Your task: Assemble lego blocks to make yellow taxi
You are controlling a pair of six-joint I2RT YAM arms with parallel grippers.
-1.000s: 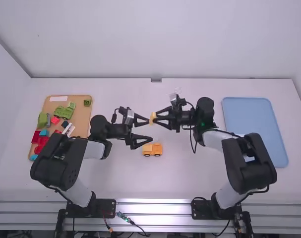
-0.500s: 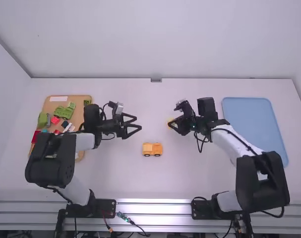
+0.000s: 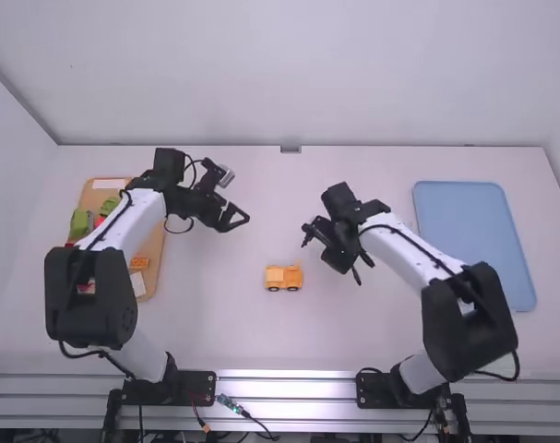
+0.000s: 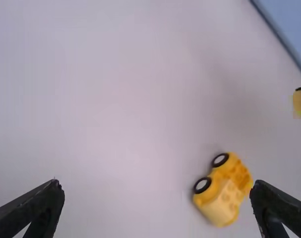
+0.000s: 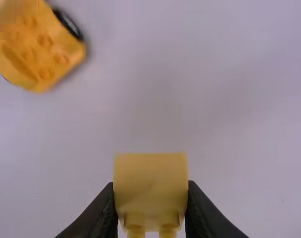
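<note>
- The left gripper (image 3: 236, 220) has drawn back from the middle: in the high view it sits farther from the camera and a little nearer the brown tray (image 3: 156, 257) than in the frame before. It is empty, its fingers (image 4: 38, 203) spread wide.
- The right gripper (image 3: 336, 255) has swung round from its sideways reach and now points down toward the table, nearer the camera than before. Its fingers (image 5: 106, 210) are closed in on a small yellow block (image 5: 150, 181), which it already held in the earliest frame, when the left gripper's open fingers were close by.
- In the right wrist view two studs of that block show toward the fingers' side.
- The yellow toy car (image 3: 283, 278) has not shifted. It rests on the table (image 3: 224, 323) between the arms, wheels in place, and near the right gripper, but apart from it.
- With the left arm moved, an orange block (image 3: 139, 263) and a white piece (image 3: 137, 283) on the brown tray are uncovered, while the green vehicle there is mostly hidden.
- The blue tray (image 3: 473, 231), at the right, lies where it was.
</note>
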